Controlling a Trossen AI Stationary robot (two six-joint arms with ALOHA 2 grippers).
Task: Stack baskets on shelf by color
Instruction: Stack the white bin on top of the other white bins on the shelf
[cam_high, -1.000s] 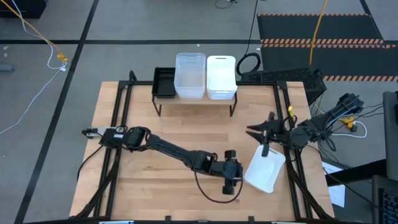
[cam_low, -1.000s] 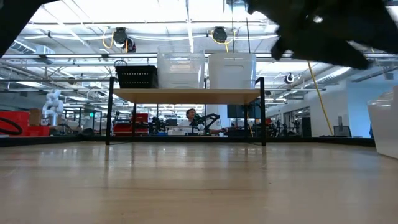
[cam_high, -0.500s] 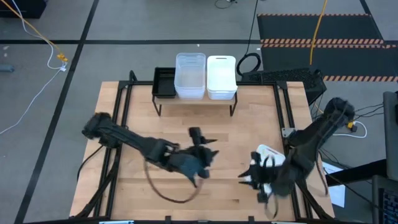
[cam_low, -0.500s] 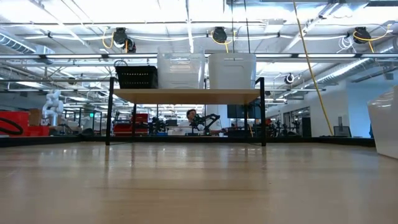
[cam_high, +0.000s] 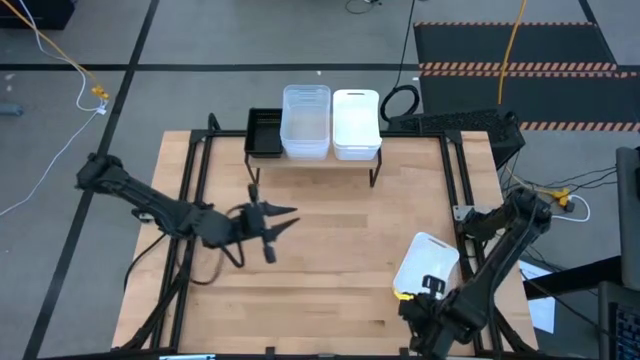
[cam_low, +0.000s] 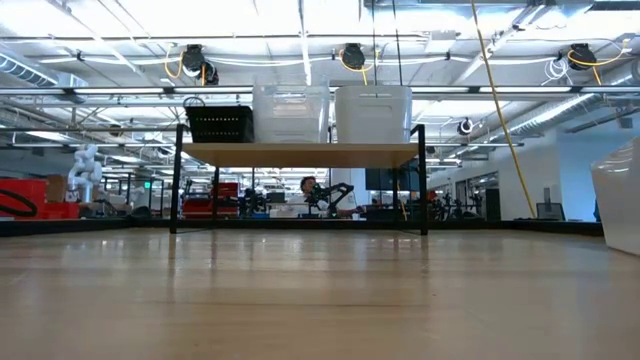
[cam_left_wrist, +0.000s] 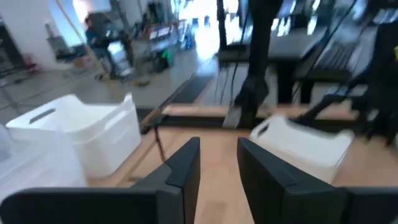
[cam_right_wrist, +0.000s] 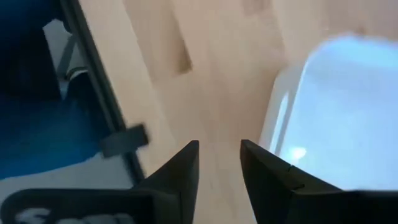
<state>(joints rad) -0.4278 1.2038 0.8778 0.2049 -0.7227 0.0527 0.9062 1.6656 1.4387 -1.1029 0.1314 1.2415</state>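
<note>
High view: I see left gripper (cam_high: 272, 222) pulled back to table's left-centre, fingers parted, empty; right gripper (cam_high: 425, 300) retreated to near edge beside loose white basket (cam_high: 427, 268), nothing held, a gap between its fingers. Basket released – stacking not finished. Shelf (cam_high: 312, 158) carries black basket (cam_high: 264, 132), clear basket (cam_high: 306, 121), white basket stack (cam_high: 356, 123).

Low view: arms gone from frame; bare wooden tabletop (cam_low: 300, 300), lab room behind.

Left wrist view: fingers apart, loose basket ahead.

Right wrist view: basket just beside fingers – regrasp needed, I judge.

overhead straight down, low level across table, shelf (cam_high: 314, 160) shared
</note>
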